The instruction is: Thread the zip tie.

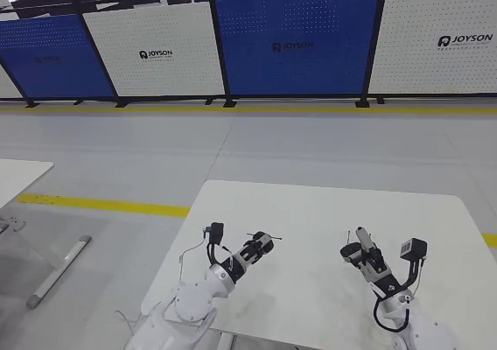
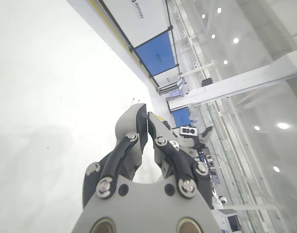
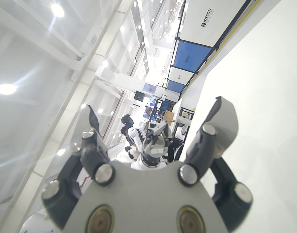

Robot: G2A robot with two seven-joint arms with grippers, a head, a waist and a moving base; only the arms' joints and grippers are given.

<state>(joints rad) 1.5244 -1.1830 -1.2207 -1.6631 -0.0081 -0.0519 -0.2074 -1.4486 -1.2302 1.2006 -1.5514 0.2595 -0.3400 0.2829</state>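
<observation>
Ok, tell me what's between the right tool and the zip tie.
Nothing visible. The zip tie is pinched in the shut left tool; the open right tool hangs beside it, with only table showing between them.

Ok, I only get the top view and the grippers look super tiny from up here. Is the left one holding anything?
Observer: Yes. In the left wrist view the left gripper is shut, and a short dark stub, most likely the end of the zip tie, pokes out between its fingertips.
Operator: Cool! And is the right one pinching something too?
Observer: No. In the right wrist view the right gripper is wide open, with nothing between its fingers.
</observation>
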